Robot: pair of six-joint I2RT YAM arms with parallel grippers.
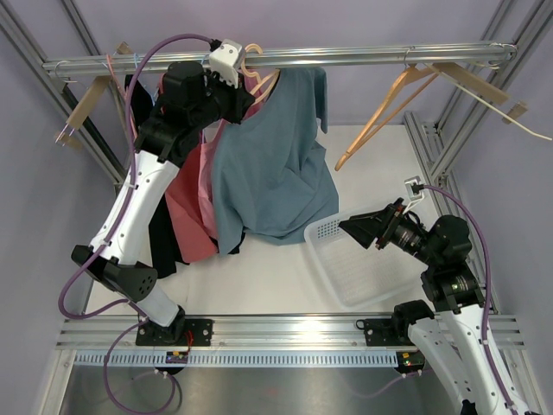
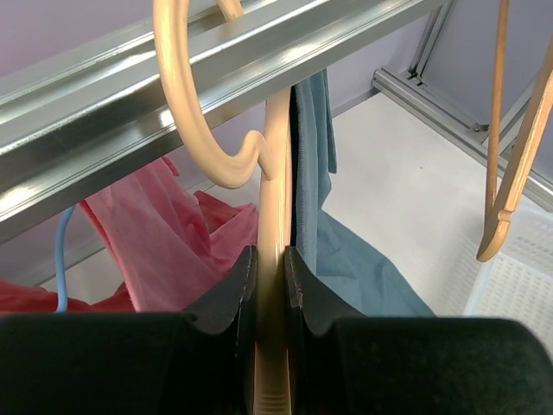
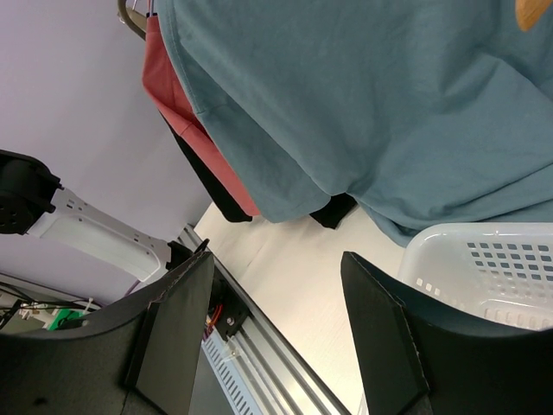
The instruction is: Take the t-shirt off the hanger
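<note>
White table (image 1: 259, 281): fills centre of frame. White perforated basket (image 1: 371, 277) sits directly on it, lower right, near front edge. Metal rail (image 1: 363, 56) spans top of frame. On rail: hanger (image 2: 275, 173) with teal t-shirt (image 1: 268, 173), upper centre; bare hanger (image 1: 373, 119), upper right, tilted. Red garment (image 1: 186, 207) and black garment (image 1: 164, 246) hang left of t-shirt. T-shirt hem touching table or not: cannot tell.

Four garments hang at the upper left of the top view: one teal t-shirt (image 1: 276, 164), one pink garment (image 1: 207, 186), one red garment (image 1: 186, 216), one black garment (image 1: 164, 242). Four wooden hangers are in plain sight (more may hide under cloth): one cream hanger (image 2: 275, 173) in the t-shirt, two bare hangers (image 1: 380, 117) (image 1: 471, 84) at upper right, and one end hanger (image 1: 82, 108) at upper left. There is one white basket (image 1: 363, 277), and two arms: left arm (image 1: 130, 207), right arm (image 1: 449, 259).
</note>
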